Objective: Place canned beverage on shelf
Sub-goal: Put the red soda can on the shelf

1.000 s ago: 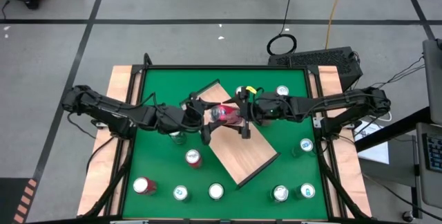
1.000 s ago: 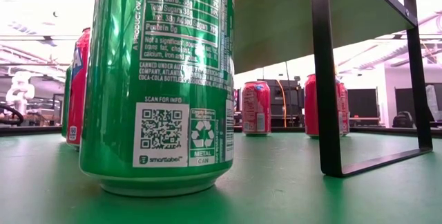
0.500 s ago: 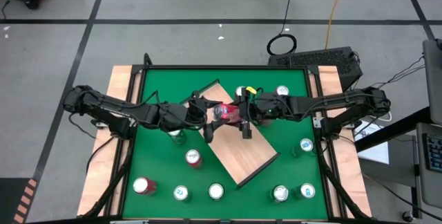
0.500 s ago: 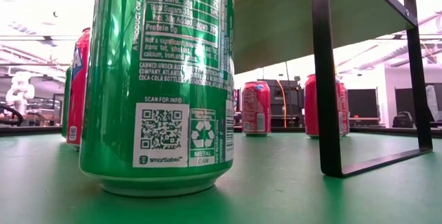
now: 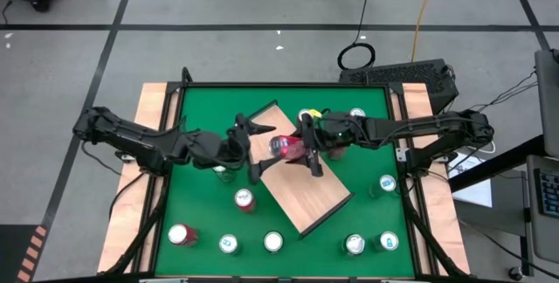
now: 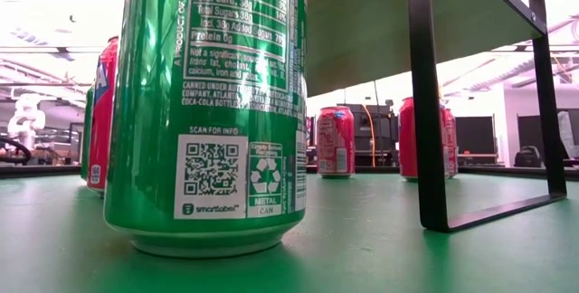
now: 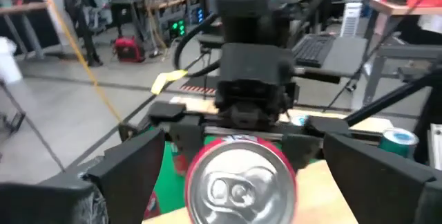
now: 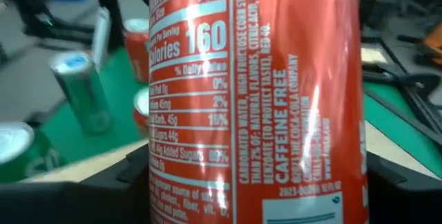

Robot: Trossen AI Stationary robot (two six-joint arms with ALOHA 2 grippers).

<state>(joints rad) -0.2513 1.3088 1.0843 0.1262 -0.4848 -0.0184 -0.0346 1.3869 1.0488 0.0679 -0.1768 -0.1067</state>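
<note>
My right claw (image 5: pixel 307 150) grips the red can (image 5: pixel 286 146), lying sideways above the shelf (image 5: pixel 306 191); my left claw (image 5: pixel 255 148) stands released beside it. I judge it rigid, slick, dentable: squeeze mid-wall, gently.
</note>
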